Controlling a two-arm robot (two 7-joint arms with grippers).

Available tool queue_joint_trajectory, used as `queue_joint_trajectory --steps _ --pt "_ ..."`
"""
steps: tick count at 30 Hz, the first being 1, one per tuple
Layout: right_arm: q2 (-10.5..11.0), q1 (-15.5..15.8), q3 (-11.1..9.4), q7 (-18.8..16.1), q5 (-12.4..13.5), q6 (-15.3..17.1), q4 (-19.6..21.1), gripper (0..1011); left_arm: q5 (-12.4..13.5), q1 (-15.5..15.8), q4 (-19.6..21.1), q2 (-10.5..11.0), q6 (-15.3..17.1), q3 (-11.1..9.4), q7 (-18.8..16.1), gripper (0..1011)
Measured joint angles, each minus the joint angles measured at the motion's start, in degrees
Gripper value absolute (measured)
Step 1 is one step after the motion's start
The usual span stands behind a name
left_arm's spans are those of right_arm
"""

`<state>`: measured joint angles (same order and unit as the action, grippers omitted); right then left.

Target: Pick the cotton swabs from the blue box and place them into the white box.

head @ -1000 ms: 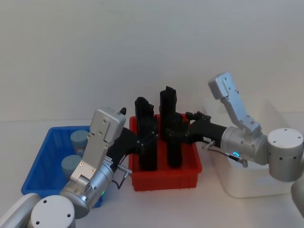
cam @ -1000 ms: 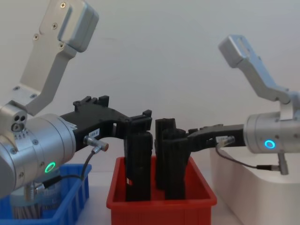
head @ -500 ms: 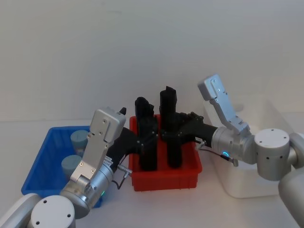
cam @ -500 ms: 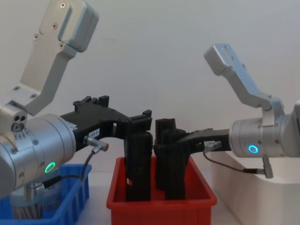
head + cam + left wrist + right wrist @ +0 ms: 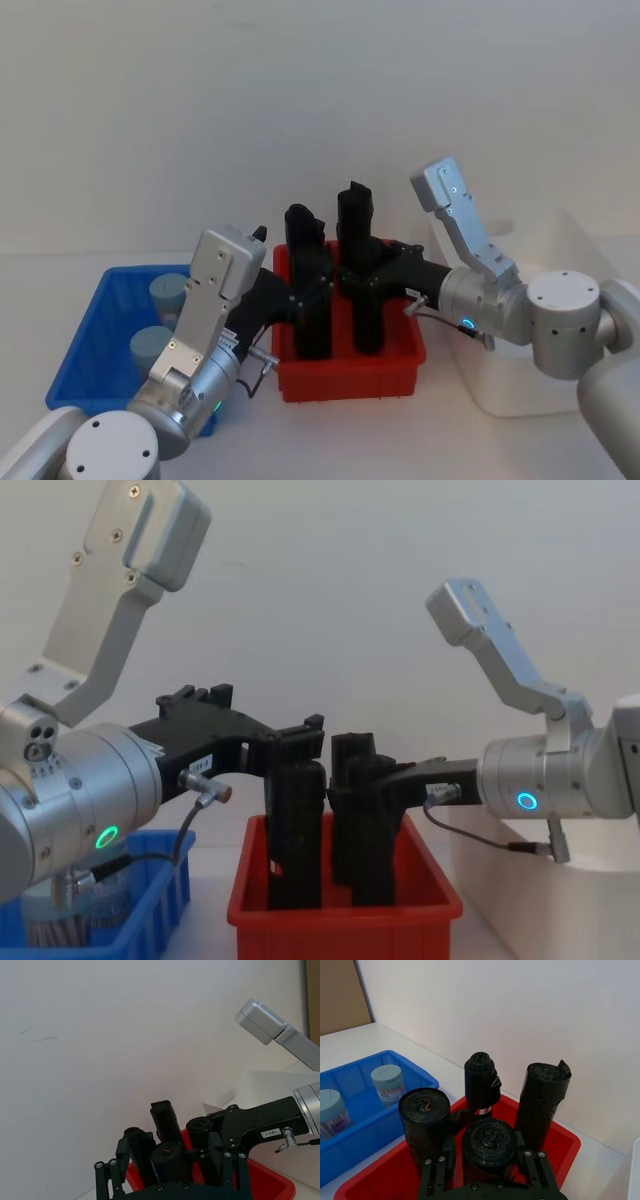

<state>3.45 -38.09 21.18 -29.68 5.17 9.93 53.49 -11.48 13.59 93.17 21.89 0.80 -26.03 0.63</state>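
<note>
Left claw and right claw, each spread apart, hang among the black rolls in the red bin — the swabs stand by the blue box's right edge. If I swing left carelessly, I topple a roll — or the arms clash.

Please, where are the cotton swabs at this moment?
In the head view, the cotton swabs, two tubs, stand inside the blue box on the robot's left, beside the red bin.

A plain white wall rises behind the white counter, under soft, even light. In the right wrist view, a brown panel adjoins the wall.
</note>
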Motion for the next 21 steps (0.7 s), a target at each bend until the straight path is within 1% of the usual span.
queue_joint_trajectory --steps 1,3,4,5,7,17,21 --pt "-0.02 -0.04 0.01 0.02 0.01 -0.02 -0.06 708 0.0 0.0 0.0 0.0 0.0 0.0 0.0 1000" --pt "-0.09 -0.11 0.06 0.1 0.04 -0.08 -0.23 621 0.0 0.0 0.0 0.0 0.0 0.0 0.0 1000" --pt "-0.11 -0.13 0.07 0.12 0.05 -0.1 -0.28 621 0.0 0.0 0.0 0.0 0.0 0.0 0.0 1000" --pt "-0.12 -0.16 0.08 0.14 0.06 -0.11 -0.33 564 0.0 0.0 0.0 0.0 0.0 0.0 0.0 1000" --pt "-0.17 -0.23 0.11 0.17 0.07 -0.15 -0.45 494 0.0 0.0 0.0 0.0 0.0 0.0 0.0 1000" --pt "-0.22 -0.31 0.14 0.34 0.2 -0.39 -0.56 461 0.0 0.0 0.0 0.0 0.0 0.0 0.0 1000" --pt "-0.03 -0.07 -0.01 0.82 0.57 -1.15 0.59 462 0.0 0.0 0.0 0.0 0.0 0.0 0.0 1000"
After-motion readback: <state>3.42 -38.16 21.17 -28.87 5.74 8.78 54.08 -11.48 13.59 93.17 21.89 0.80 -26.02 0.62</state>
